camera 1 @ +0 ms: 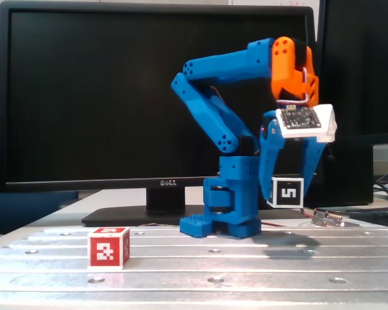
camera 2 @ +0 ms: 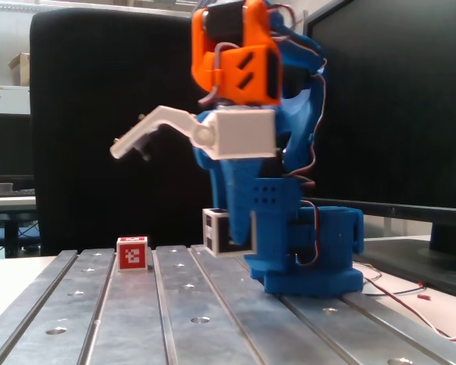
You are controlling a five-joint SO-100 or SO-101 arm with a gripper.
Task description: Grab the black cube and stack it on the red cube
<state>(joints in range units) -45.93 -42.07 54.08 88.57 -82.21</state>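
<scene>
The gripper (camera 1: 287,192) is clamped on the black cube (camera 1: 288,192), one blue finger on each side, and the cube hangs clear above the metal table (camera 1: 246,258) — its white "5" marker faces the camera in a fixed view. In the other fixed view the same cube (camera 2: 220,231) shows beside a blue finger (camera 2: 243,220), seemingly a little tilted. The red cube (camera 1: 108,247) sits on the table well apart — far left, nothing on top, label facing front.
</scene>
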